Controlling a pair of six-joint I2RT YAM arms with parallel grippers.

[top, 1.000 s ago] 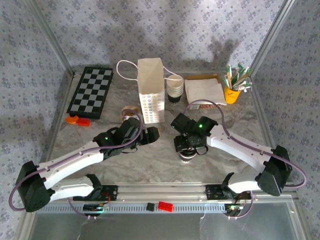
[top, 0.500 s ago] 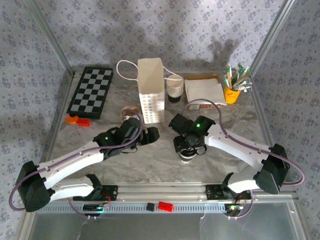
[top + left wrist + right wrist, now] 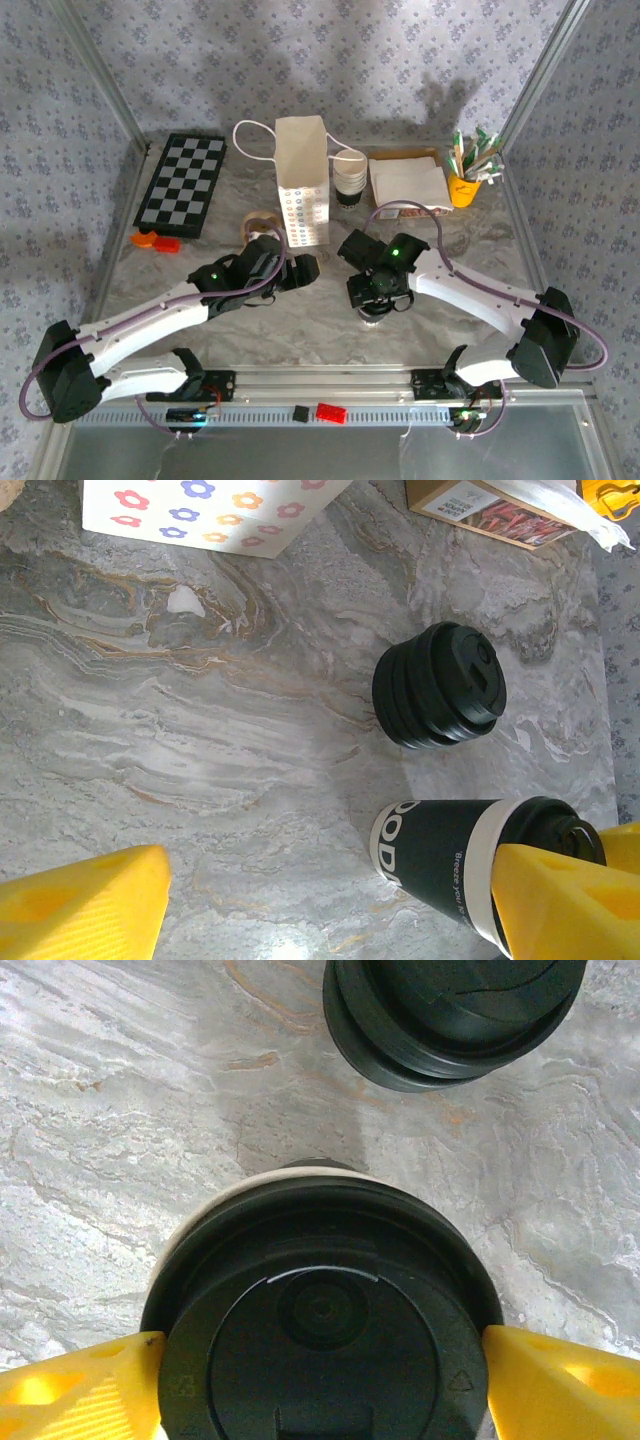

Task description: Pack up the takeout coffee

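The takeout coffee (image 3: 372, 313), a dark paper cup with a white rim and a black lid, stands upright on the marble table. My right gripper (image 3: 378, 295) hangs straight above it. In the right wrist view the lid (image 3: 320, 1340) sits between the yellow fingers (image 3: 80, 1390), and that gripper (image 3: 320, 1395) is open, its tips close to the lid's rim on both sides. My left gripper (image 3: 300, 270) hovers open and empty to the cup's left. From the left wrist I see the cup (image 3: 440, 855) past the gripper (image 3: 335, 900). The white paper bag (image 3: 302, 180) stands behind.
A stack of black lids (image 3: 440, 685) sits just beyond the cup, also close ahead in the right wrist view (image 3: 455, 1010). Lidless cups (image 3: 350, 178), napkins (image 3: 408, 182), a yellow holder (image 3: 465, 185), a checkerboard (image 3: 182, 185) and a tape roll (image 3: 260, 222) ring the back.
The right gripper has shifted slightly over the cup, covering more of it, and its jaws have widened a little. The left arm has not moved.
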